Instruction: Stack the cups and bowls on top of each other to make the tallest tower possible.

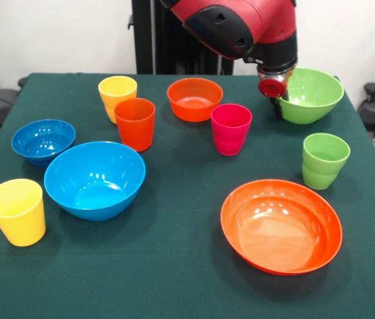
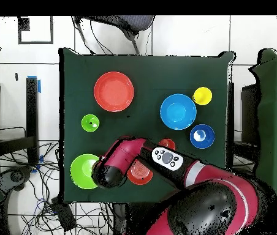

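All cups and bowls stand upright, mouths up, none stacked. From the left in the front view: yellow cup (image 1: 16, 211) near the table (image 1: 174, 279) edge, small blue bowl (image 1: 42, 141), large blue bowl (image 1: 94, 179), second yellow cup (image 1: 117, 93) touching the orange cup (image 1: 134, 123), small orange bowl (image 1: 195, 99), pink cup (image 1: 231, 128), shallow orange bowl (image 1: 281, 226), green cup (image 1: 324, 160), green bowl (image 1: 310, 95). The gripper (image 1: 277, 106) hangs at this bowl's rim; I cannot tell its state. Open cloth lies centre-front.

The red and black arm (image 1: 241, 26) comes down at the back of the green table (image 1: 174, 279), and its gripper (image 1: 277, 103) hangs at the rim of the tipped lime green bowl (image 1: 314, 96). A yellow cup (image 1: 117, 92) touches the orange cup (image 1: 135, 123), with the small orange bowl (image 1: 195, 99) and pink-red cup (image 1: 231, 129) near. In front sit two blue bowls (image 1: 94, 179), another yellow cup (image 1: 16, 211), a light green cup (image 1: 324, 160) and the wide orange bowl (image 1: 280, 226).
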